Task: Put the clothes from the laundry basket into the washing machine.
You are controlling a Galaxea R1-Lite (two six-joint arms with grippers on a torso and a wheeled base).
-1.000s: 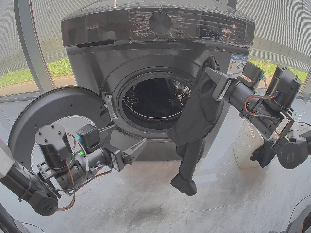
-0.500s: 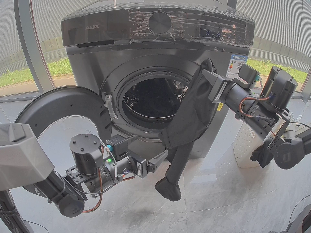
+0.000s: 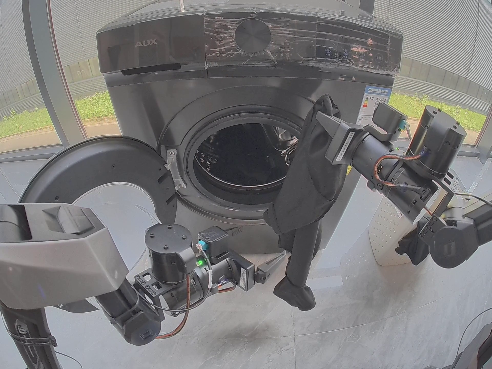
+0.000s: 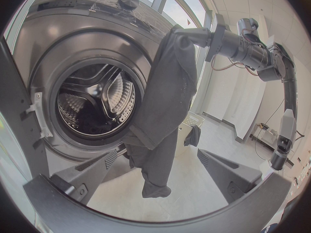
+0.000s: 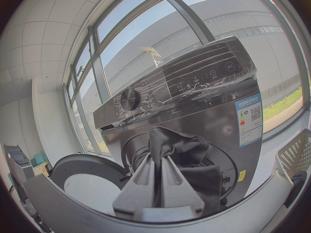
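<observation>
Right gripper [image 3: 324, 115] clenches a dark garment [image 3: 307, 180] beside the washing machine [image 3: 148, 103] label sticker [image 3: 375, 101]; left gripper [image 4: 157, 153], lower centre, gapes wide, holding nothing.

The dark garment [image 3: 310, 180] hangs over the right rim of the washing machine [image 3: 148, 103] opening and covers it. The right gripper [image 3: 322, 115] has its fingertips sunk in the garment's top fold. The laundry basket [image 3: 389, 226] stands mostly behind the right arm, only a patch of its white perforated wall in sight. The left arm covers the lower part of the open door [image 3: 97, 175]. The drum [image 3: 241, 155] has dark cloth lying at its bottom.
</observation>
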